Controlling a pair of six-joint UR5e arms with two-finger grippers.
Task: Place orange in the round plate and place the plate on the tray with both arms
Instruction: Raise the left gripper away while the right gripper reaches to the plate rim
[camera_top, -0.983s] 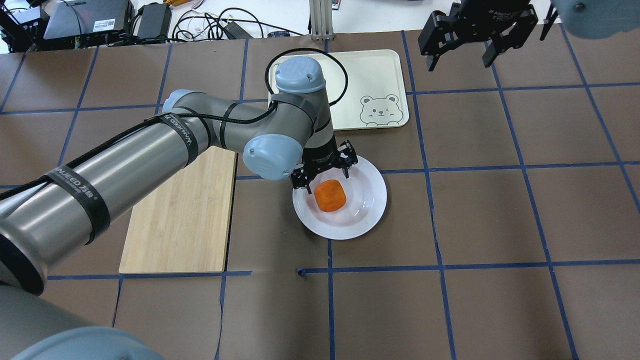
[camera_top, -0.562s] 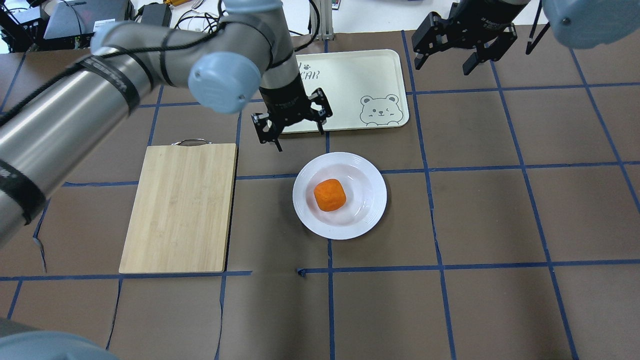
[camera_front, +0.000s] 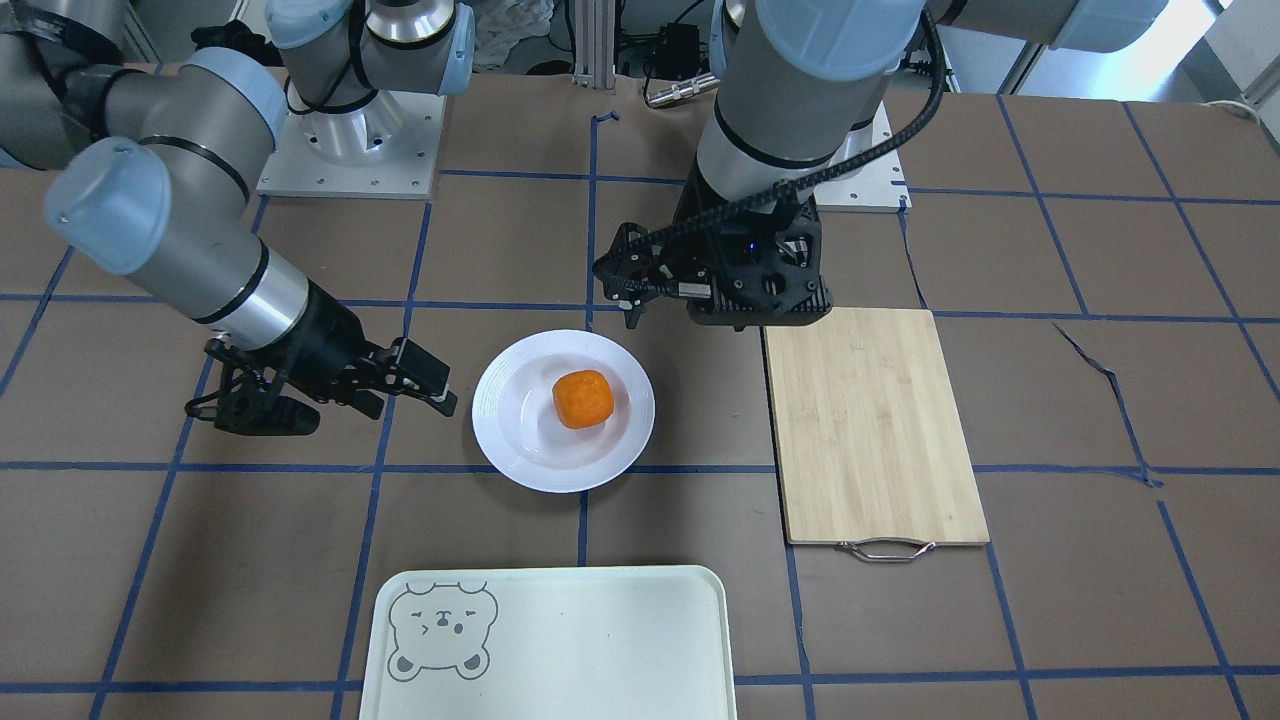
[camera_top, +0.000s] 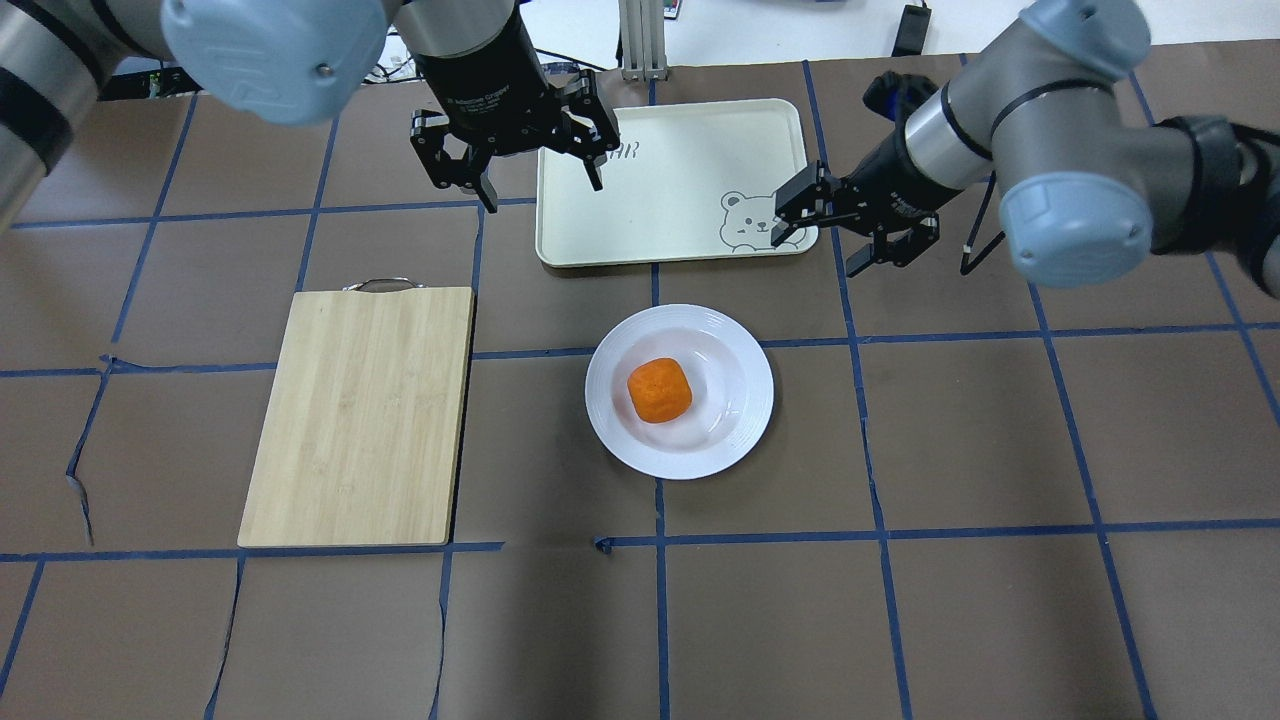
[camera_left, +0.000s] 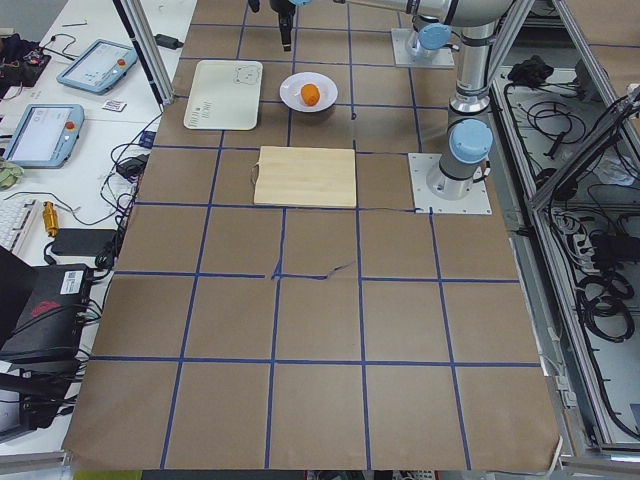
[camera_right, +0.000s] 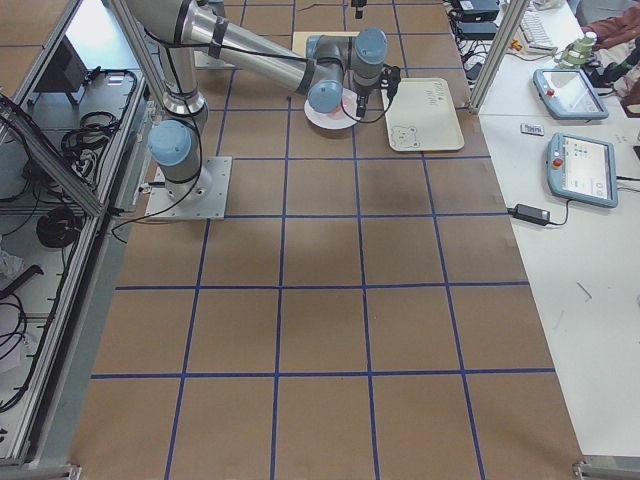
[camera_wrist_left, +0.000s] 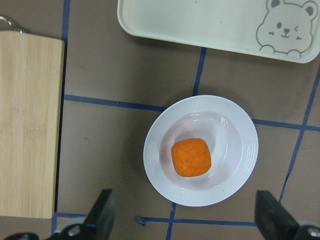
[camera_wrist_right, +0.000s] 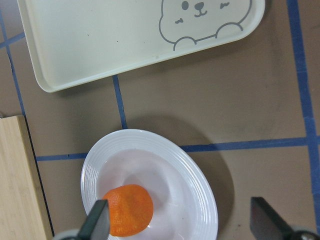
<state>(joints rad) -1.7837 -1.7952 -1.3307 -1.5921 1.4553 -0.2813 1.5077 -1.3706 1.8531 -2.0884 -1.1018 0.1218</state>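
The orange (camera_top: 660, 390) lies in the sunken middle of the round plate (camera_top: 745, 355), which rests on the brown table just short of the tray (camera_top: 680, 170). My left gripper (camera_top: 543, 195) hangs open and high over the tray's left edge, holding nothing. Its wrist view looks straight down on the orange (camera_wrist_left: 191, 157) and plate (camera_wrist_left: 235, 125). My right gripper (camera_top: 825, 240) is open and empty by the tray's bear corner, right of and beyond the plate. In the front view the right gripper (camera_front: 340, 400) sits a little left of the plate (camera_front: 500, 420).
A bamboo cutting board (camera_top: 360, 415) with a metal handle lies left of the plate. Blue tape lines cross the brown table cover. Cables and devices crowd the far table edge beyond the tray.
The left gripper, open at the plate over the orange a second ago, has risen and drawn back to the tray's left edge. The right arm has swung down beside the tray's bear corner.
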